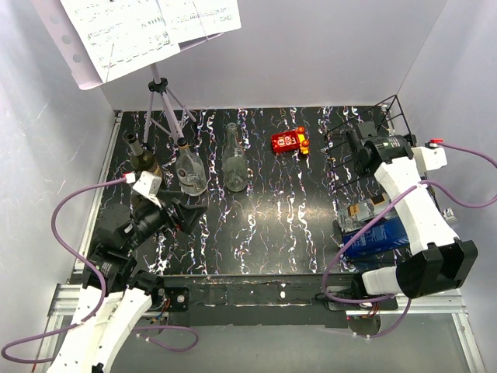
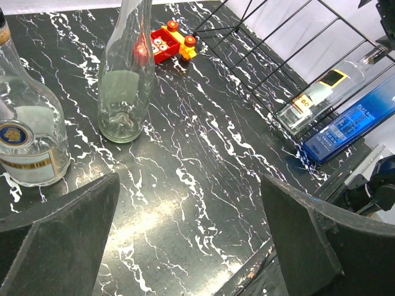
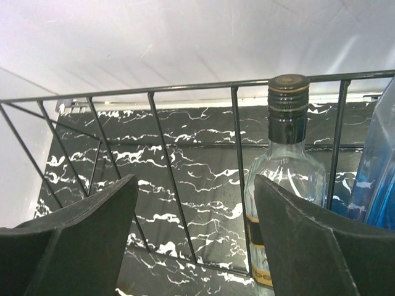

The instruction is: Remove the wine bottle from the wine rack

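Currently: right gripper [image 3: 194, 185], jaws well apart, empty, at the wine rack [image 3: 185, 88] on the table's far right. Wine bottle [image 3: 286, 166] lies in the rack, capped neck close to one finger. Recommended: centre jaws on the neck, clear of wires, before closing. Left gripper [image 2: 188, 185] wide, empty.

A: Left arm [image 1: 109, 318]: white shells are covering the links far behind the left claw [image 1: 189, 211], and black housings are sitting right behind it.
B: Right arm [image 1: 411, 198] is matching. A big black joint block is sitting far back from the right claw [image 1: 349, 149].
A: Left cable [image 1: 62, 225], purple, is trailing off well behind the claw.
B: Right cable [image 1: 466, 159], purple too, is leaving by a red plug [image 1: 433, 143] just behind its claw.
A: Left fingers [image 2: 62, 237] are showing as matte dark wedges, edges worn pale.
B: Right fingers [image 3: 308, 240] are looking the same.
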`<state>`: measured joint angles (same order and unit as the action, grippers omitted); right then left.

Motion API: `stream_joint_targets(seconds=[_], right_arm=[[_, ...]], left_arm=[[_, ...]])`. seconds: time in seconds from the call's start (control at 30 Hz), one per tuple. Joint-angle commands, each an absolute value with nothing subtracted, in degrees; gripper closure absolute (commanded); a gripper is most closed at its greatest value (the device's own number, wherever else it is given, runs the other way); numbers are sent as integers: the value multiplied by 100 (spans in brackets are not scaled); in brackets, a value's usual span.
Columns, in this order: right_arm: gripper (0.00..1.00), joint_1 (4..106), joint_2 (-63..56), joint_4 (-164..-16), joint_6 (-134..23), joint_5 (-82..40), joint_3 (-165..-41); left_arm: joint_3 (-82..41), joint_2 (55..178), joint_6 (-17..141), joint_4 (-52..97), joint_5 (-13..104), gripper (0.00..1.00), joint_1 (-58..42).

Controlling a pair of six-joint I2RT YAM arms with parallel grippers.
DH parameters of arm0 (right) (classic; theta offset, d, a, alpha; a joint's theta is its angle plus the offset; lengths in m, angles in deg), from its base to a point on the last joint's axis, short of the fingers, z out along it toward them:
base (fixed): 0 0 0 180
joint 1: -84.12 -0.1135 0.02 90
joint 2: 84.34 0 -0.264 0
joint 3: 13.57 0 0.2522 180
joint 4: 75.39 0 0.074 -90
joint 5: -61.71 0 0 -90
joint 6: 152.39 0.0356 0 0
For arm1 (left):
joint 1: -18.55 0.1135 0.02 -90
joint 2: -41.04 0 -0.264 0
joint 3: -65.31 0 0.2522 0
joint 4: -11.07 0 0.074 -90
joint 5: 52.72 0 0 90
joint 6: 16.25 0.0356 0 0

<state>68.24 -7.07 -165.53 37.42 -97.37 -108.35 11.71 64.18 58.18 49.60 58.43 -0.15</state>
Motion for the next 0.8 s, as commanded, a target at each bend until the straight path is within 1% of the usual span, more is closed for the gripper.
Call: stream_joint_targets(seconds=[0.0, 0.37, 0.5, 0.77], right_arm=[[17, 7119, -490, -18478, 4000, -10054, -11109], [19, 7796, -102, -18478, 4272, -9966, -10987], [23, 7911, -93, -18469, 4492, -9922, -10794], [21, 8104, -58, -18478, 4413, -9711, -10653]], left_arm=[[1112, 6574, 5881, 4865, 5776, 2, -52], [1129, 6582, 5855, 4838, 5670, 2, -114], [1121, 6670, 5864, 4838, 5662, 2, -123], [1120, 6758, 5872, 4838, 5635, 2, -123]])
